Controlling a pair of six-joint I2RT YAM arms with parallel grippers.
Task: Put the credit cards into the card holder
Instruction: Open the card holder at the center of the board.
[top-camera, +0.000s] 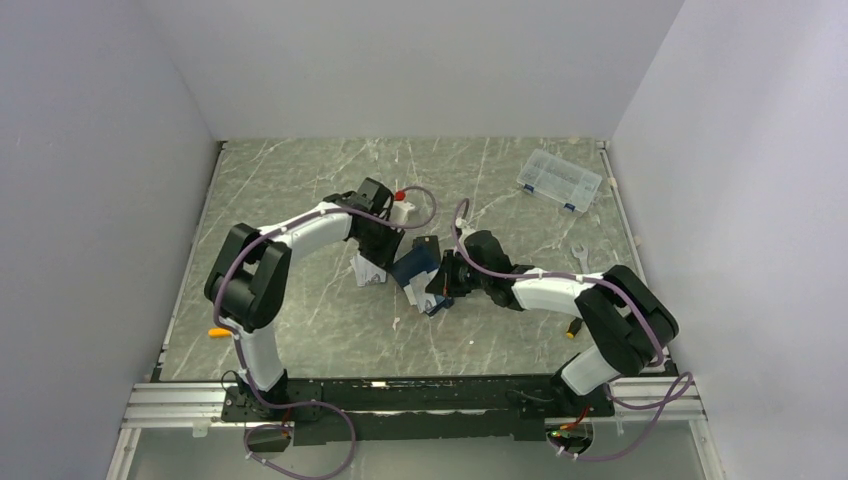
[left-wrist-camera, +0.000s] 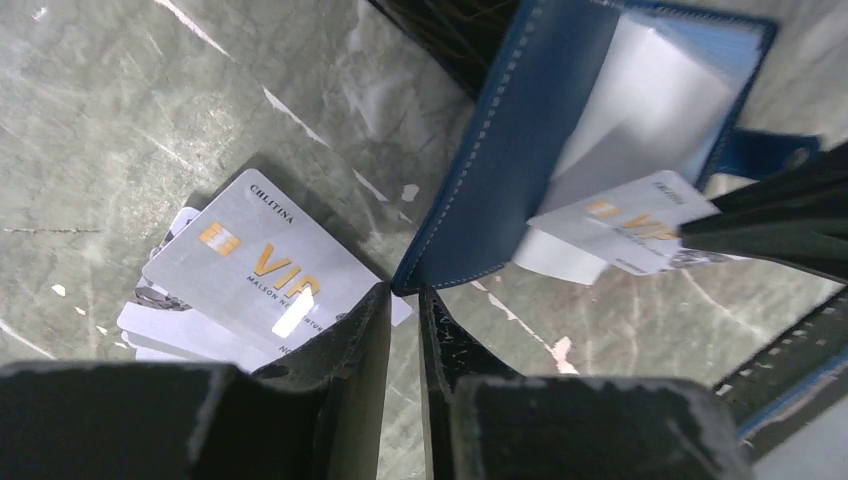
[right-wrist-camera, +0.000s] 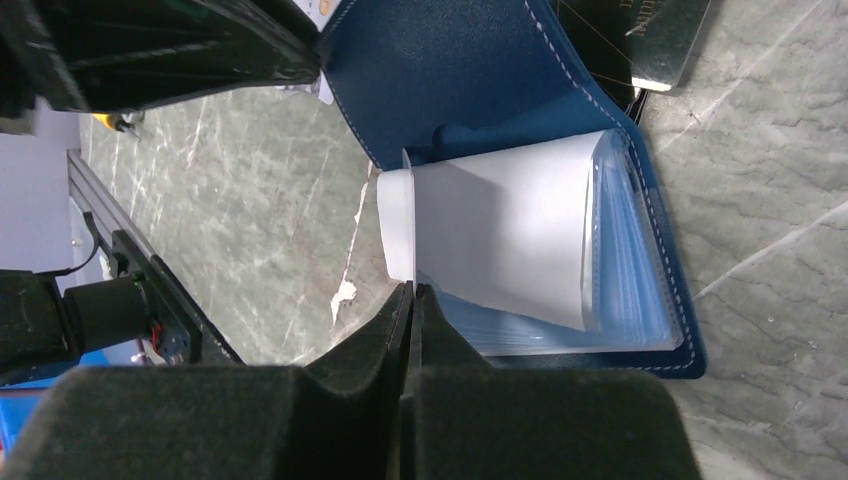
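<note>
The navy-blue card holder (top-camera: 413, 268) stands open between the arms, its light blue sleeves (right-wrist-camera: 625, 270) showing. My left gripper (left-wrist-camera: 405, 290) is slightly open at the lower corner of its cover (left-wrist-camera: 500, 170); it also shows in the top view (top-camera: 384, 256). My right gripper (right-wrist-camera: 412, 288) is shut on the edge of a silver-grey credit card (right-wrist-camera: 500, 225), which lies partly inside the holder's sleeves. In the left wrist view this card (left-wrist-camera: 625, 225) shows gold lettering. More silver-grey credit cards (left-wrist-camera: 240, 270) lie stacked on the table left of the holder. The orange-gold card is hidden.
A flat black rectangle (right-wrist-camera: 662, 40) lies just behind the holder. A clear plastic box (top-camera: 560, 180) sits at the back right, a wrench (top-camera: 582, 258) to the right, a white red-capped bottle (top-camera: 402, 207) behind the left gripper, and an orange object (top-camera: 218, 332) at the near left.
</note>
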